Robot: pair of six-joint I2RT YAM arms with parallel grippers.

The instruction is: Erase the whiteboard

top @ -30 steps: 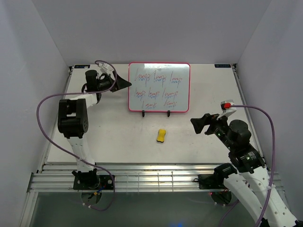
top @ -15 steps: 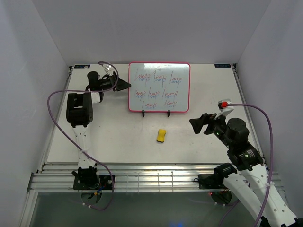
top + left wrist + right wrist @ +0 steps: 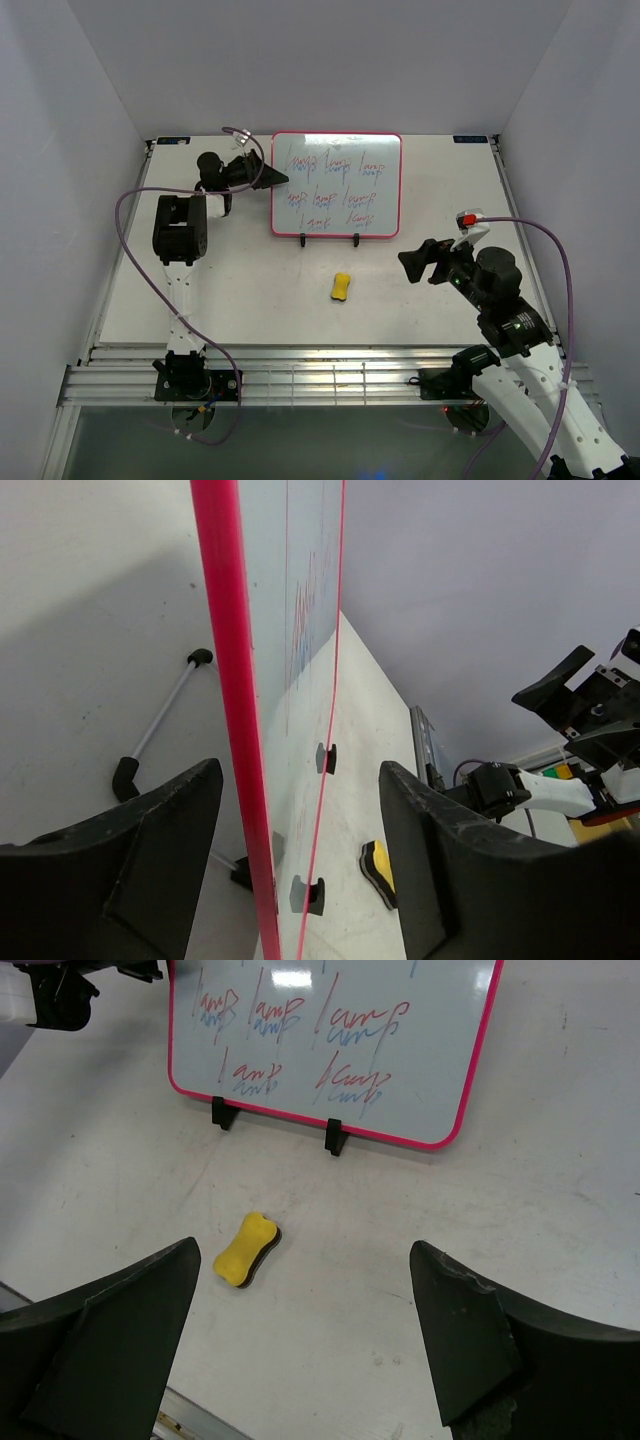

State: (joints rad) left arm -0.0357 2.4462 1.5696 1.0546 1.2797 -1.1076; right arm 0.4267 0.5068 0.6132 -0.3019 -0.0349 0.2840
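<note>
The whiteboard (image 3: 336, 185) has a pink frame and stands tilted on a grey wire stand (image 3: 357, 240) with black feet at the back middle. It bears red and blue scribbles. My left gripper (image 3: 276, 178) is open, with one jaw on each side of the board's left edge (image 3: 225, 680), not closed on it. The yellow eraser (image 3: 341, 287) lies flat on the table in front of the board and also shows in the right wrist view (image 3: 246, 1248). My right gripper (image 3: 410, 262) is open and empty, above the table to the right of the eraser.
The table (image 3: 240, 290) is white with a metal rail (image 3: 320, 375) along its near edge. White walls close in the left, right and back. The stand's rear leg (image 3: 160, 725) rests on the table behind the board. Purple cables (image 3: 130, 205) loop off both arms.
My left gripper has moved right, from beside the board to straddling its left edge. My right gripper has drifted slightly left. The board and eraser have not moved.
</note>
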